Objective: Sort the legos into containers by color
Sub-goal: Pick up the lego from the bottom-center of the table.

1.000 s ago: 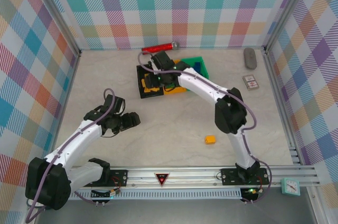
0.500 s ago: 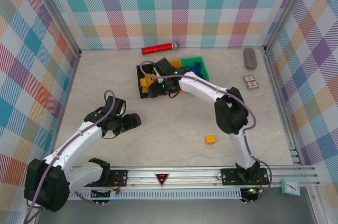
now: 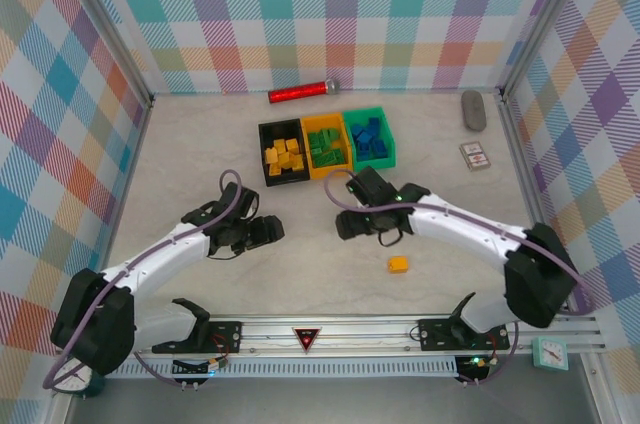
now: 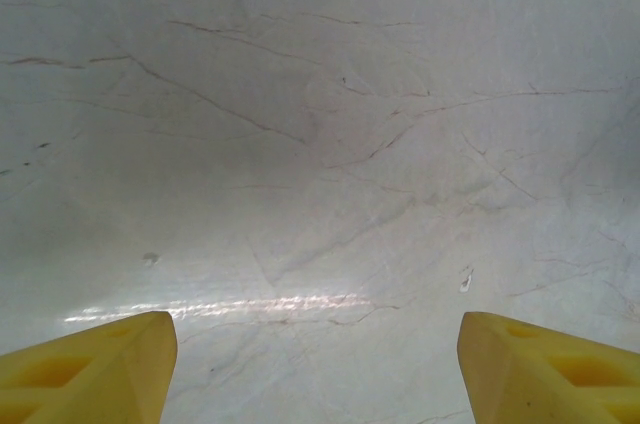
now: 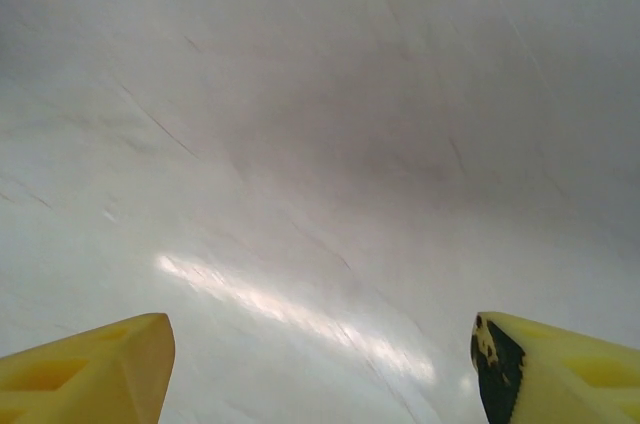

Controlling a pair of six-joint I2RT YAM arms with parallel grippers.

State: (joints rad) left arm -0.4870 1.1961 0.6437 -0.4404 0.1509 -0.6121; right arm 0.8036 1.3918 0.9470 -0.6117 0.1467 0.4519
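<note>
Right gripper (image 5: 322,344) spread wide | wedge-shaped yellow fingers (image 5: 90,369) | glossy veined tabletop (image 5: 300,144)

Two matching arms here. The left arm (image 3: 150,259) and the right arm (image 3: 465,229) both wear smooth white shells along the links, with chunky black housings at every joint. A greyish-purple cable (image 3: 240,189) loops off the left arm, and a second purple cable (image 3: 331,189) curls by the right wrist. Black bases sit at the desk's near edge, and a tiny green light (image 3: 472,359) glows at the right one. Up close, the left claw (image 4: 315,369) has bright yellow fingers (image 4: 90,374) with moulded hollows. The right claw (image 5: 320,369) is yellow too, one fingertip (image 5: 495,359) carrying a black patch.
</note>
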